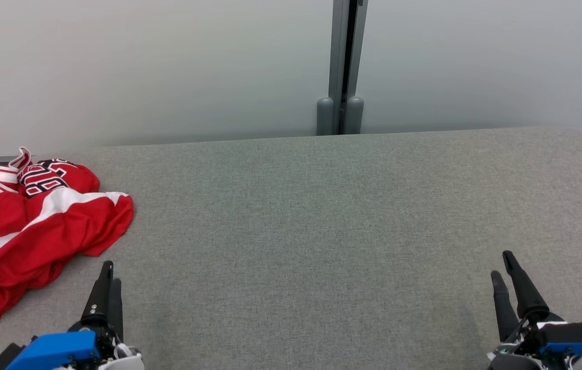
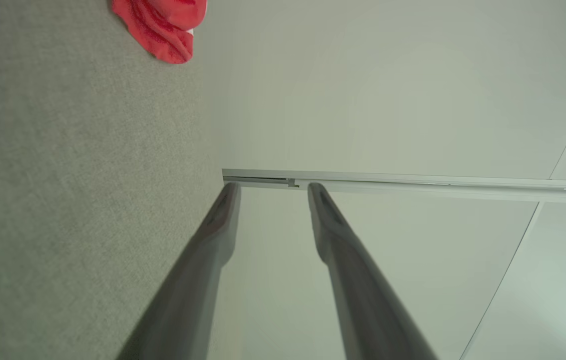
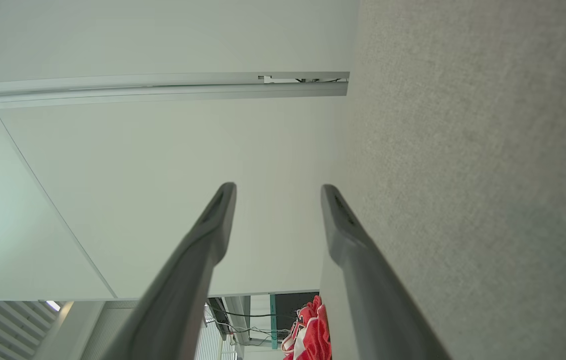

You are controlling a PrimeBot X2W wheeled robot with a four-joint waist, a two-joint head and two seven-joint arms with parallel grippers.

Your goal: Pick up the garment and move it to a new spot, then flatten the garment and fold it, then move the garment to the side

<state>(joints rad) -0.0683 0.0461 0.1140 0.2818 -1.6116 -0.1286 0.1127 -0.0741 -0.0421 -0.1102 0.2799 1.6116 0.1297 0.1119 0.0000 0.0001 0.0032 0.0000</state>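
Note:
A crumpled red garment [image 1: 34, 226] with white stripes and dark lettering lies on the grey table at the far left, part of it at the table's left edge. A red fold of the garment [image 2: 160, 25] shows at the top of the left wrist view, and a bit of the garment [image 3: 310, 332] at the bottom of the right wrist view. My left gripper [image 1: 108, 272] stands just right of the cloth's near edge, open, with nothing between its fingers. My right gripper [image 1: 502, 267] hovers at the lower right, far from the cloth, open and empty.
The grey fabric table [image 1: 321, 231] stretches from the garment to the right gripper. A pale wall with a grey vertical post [image 1: 342, 67] stands behind the table's far edge.

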